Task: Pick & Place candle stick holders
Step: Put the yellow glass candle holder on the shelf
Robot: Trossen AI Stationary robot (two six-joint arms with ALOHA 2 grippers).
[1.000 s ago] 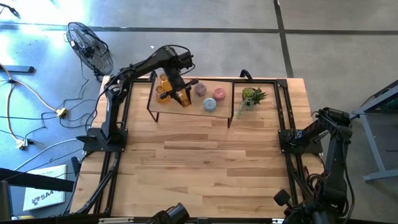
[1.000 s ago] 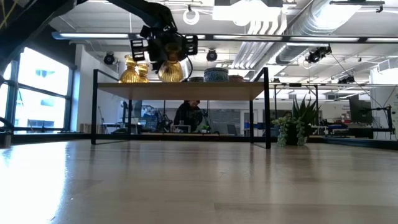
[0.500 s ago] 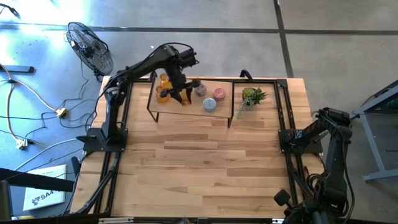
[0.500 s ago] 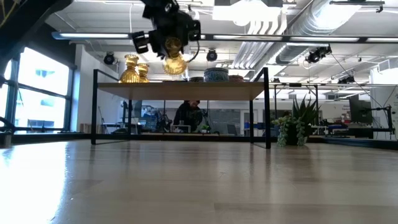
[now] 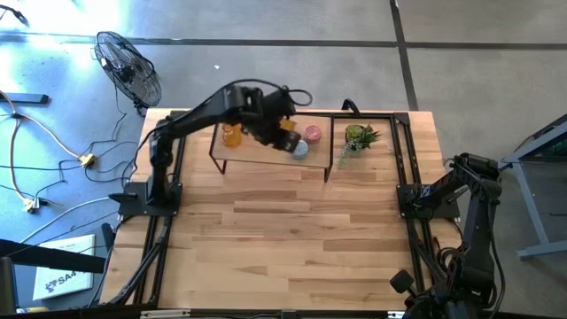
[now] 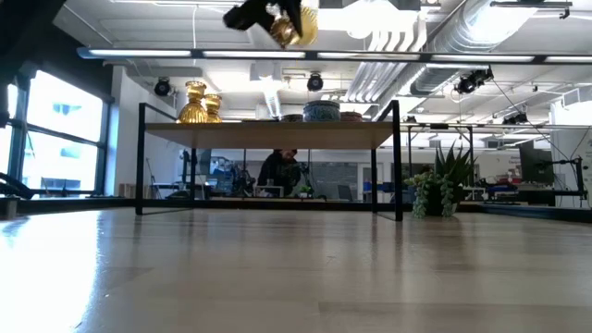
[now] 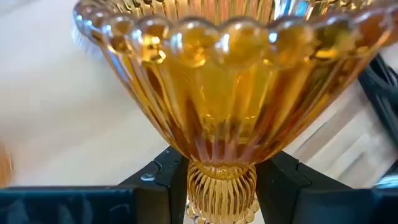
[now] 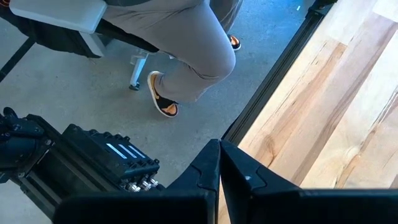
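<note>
My left gripper (image 5: 282,133) is shut on an amber ribbed glass candle stick holder (image 7: 211,93) and holds it high above the small black-framed shelf (image 6: 268,135). It also shows in the low view (image 6: 287,28). Two amber holders (image 5: 232,133) stand on their bases at the shelf's left end. A pink holder (image 5: 313,133) and a light blue one (image 5: 299,150) stand further right. The other pink one is hidden by the arm. My right gripper (image 8: 221,163) is shut and empty at the table's right edge (image 5: 418,197). My left gripper pinches the amber holder's narrow ribbed neck (image 7: 221,180) between its two fingers (image 7: 155,182), one on each side. The flared bowl with its beaded rim points away from the gripper. The holder is tilted and lifted clear of the shelf.
A spiky green potted plant (image 5: 359,137) stands on the table right of the shelf. A floor fan (image 5: 128,66) stands beyond the table's far left corner. A seated person's leg and shoe (image 8: 186,56) show past the table's near edge. Bare wood (image 5: 283,230) lies on the near side.
My left gripper, shut on the amber holder, has lifted it off the shelf's left part, gone up and toward the table's right edge, and tipped the holder from upright to slanting. The other holders have stayed where they were.
</note>
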